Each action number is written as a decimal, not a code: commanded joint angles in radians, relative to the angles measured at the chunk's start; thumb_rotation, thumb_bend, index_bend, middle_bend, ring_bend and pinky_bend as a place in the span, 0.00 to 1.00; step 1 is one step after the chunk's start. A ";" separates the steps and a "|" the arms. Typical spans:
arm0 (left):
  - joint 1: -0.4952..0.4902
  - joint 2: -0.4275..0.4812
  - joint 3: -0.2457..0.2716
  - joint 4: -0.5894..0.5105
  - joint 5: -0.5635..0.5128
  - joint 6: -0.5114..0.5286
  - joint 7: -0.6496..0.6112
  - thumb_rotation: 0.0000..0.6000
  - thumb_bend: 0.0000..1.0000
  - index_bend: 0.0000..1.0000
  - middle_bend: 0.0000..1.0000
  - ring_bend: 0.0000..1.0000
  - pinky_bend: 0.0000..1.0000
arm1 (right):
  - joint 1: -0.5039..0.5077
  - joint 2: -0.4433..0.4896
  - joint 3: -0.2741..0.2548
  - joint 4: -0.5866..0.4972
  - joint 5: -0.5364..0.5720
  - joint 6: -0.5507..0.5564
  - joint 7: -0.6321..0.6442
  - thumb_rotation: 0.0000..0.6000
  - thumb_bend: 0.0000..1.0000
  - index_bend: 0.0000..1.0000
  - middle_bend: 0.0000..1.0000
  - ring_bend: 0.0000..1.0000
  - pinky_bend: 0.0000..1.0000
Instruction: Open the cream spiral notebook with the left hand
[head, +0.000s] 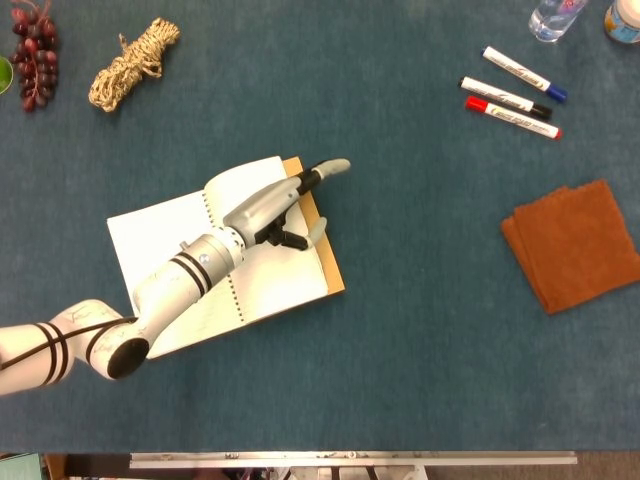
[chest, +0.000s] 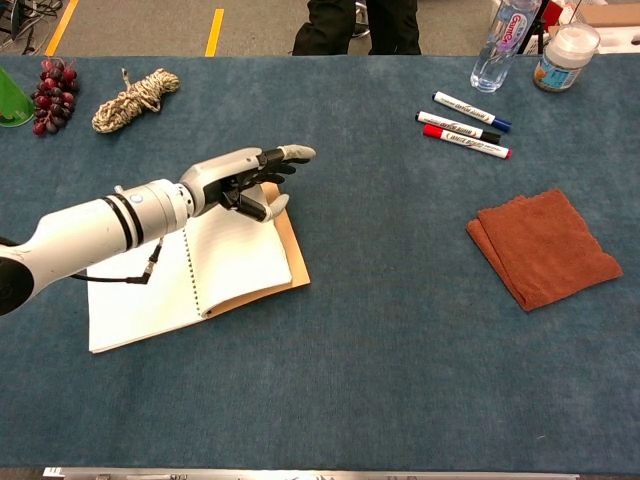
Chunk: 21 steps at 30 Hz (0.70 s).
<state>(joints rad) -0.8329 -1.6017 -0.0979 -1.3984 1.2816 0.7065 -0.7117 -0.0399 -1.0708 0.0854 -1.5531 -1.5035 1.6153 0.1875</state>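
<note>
The cream spiral notebook (head: 285, 270) lies open and flat on the blue table, showing white lined pages with its tan cover edge (head: 330, 262) along the right. In the chest view the notebook (chest: 240, 262) sits left of centre. My left hand (head: 275, 205) hovers over the upper right page, fingers stretched out past the far right corner, thumb apart, holding nothing. From the chest view the left hand (chest: 245, 180) looks raised off the page. My right hand does not show in either view.
Grapes (head: 35, 55) and a twine bundle (head: 132, 62) lie at the far left. Three markers (head: 510, 95), a bottle (head: 555, 18) and a jar (head: 622, 20) are at the far right. A folded brown cloth (head: 572, 245) lies on the right.
</note>
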 joint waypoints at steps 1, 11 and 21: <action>0.025 0.008 -0.021 -0.030 -0.052 -0.012 -0.012 1.00 0.56 0.00 0.00 0.00 0.00 | 0.000 -0.001 0.000 0.002 -0.001 -0.001 0.001 1.00 0.23 0.31 0.27 0.18 0.29; 0.101 -0.015 -0.059 -0.077 -0.201 0.077 0.101 1.00 0.56 0.00 0.00 0.00 0.00 | 0.005 -0.005 0.002 0.005 -0.006 -0.004 0.004 1.00 0.23 0.31 0.27 0.18 0.29; 0.165 0.050 -0.022 -0.121 -0.150 0.163 0.254 1.00 0.56 0.00 0.00 0.00 0.00 | 0.005 -0.004 0.003 0.009 -0.004 -0.005 0.010 1.00 0.23 0.31 0.27 0.18 0.29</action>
<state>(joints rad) -0.6810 -1.5744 -0.1417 -1.5083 1.0883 0.8581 -0.4833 -0.0347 -1.0744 0.0885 -1.5436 -1.5079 1.6106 0.1972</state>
